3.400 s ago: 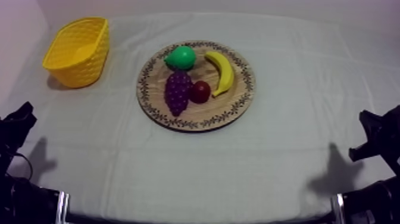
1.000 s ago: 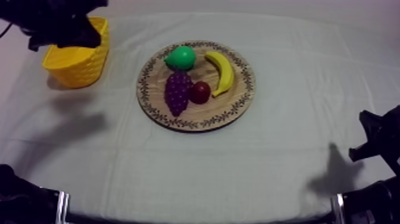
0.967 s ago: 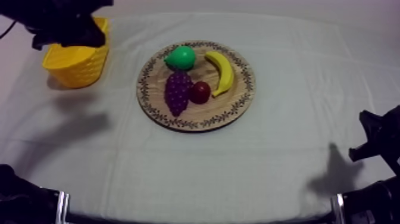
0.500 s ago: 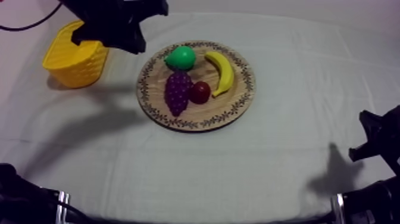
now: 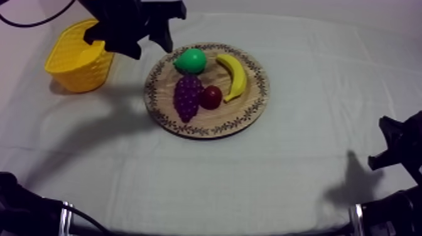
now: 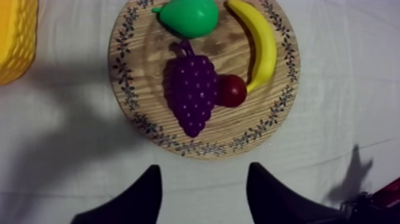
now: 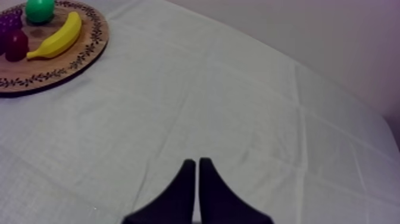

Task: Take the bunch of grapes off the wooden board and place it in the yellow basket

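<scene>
Grapes (image 6: 191, 98) lying on the board's (image 5: 216, 122) left side, touching the small red fruit (image 5: 211, 96). Left gripper (image 5: 152, 47) hovering above the board's far-left edge, jaws apart and empty. Right gripper (image 7: 196, 179) resting, jaws together. Approach step in hand; the next move is likely calling for descending astride the grapes, then closing.

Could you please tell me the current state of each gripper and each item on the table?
Left gripper: open, above the cloth near the board.
Right gripper: shut, empty.
Grapes: lying on the board, ungrasped.
Pear: lying on the board.
Banana: lying on the board.
Small red fruit: on the board, against the grapes.
Basket: upright on the cloth.
</scene>
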